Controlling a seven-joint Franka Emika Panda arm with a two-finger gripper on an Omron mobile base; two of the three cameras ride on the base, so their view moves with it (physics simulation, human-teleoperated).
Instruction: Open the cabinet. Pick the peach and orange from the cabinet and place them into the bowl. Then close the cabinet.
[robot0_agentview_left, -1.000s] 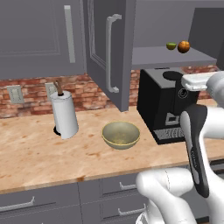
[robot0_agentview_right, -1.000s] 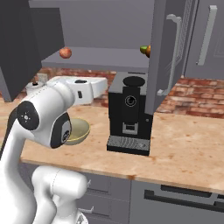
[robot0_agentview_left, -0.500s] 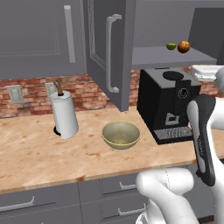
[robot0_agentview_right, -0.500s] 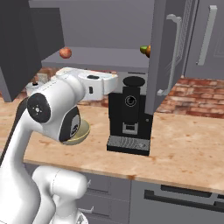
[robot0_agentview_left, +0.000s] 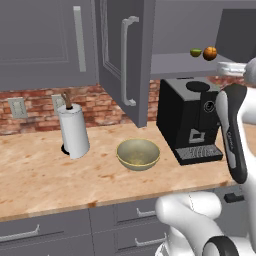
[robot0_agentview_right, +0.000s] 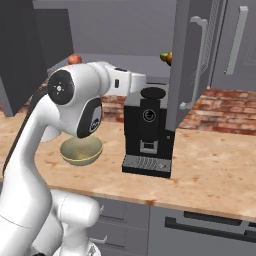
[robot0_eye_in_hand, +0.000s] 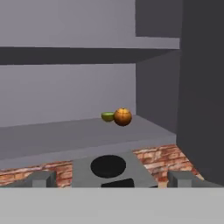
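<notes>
The cabinet (robot0_agentview_left: 125, 60) stands with both doors swung open, its grey shelf (robot0_eye_in_hand: 65, 135) bare in the middle. The orange (robot0_eye_in_hand: 123, 117) rests on the shelf's right end, touching a small green fruit (robot0_eye_in_hand: 107, 116); it also shows as the orange (robot0_agentview_left: 210, 53). At the shelf's left end sits the peach (robot0_agentview_right: 75, 59). My gripper (robot0_eye_in_hand: 111, 179) is open and holds nothing. It hovers above the coffee machine's top, below and short of the shelf, facing the orange. The bowl (robot0_agentview_left: 138, 153) lies empty on the counter.
A black coffee machine (robot0_agentview_left: 192, 120) stands under the shelf, right of the bowl. A paper-towel roll (robot0_agentview_left: 73, 131) stands at the back left. The open right door (robot0_agentview_right: 192, 65) hangs beside the orange. Brick wall behind; drawers below the counter.
The hand has risen and pushed forward over the coffee machine toward the open shelf. The jaws stayed wide apart; fruits and bowl have not moved.
</notes>
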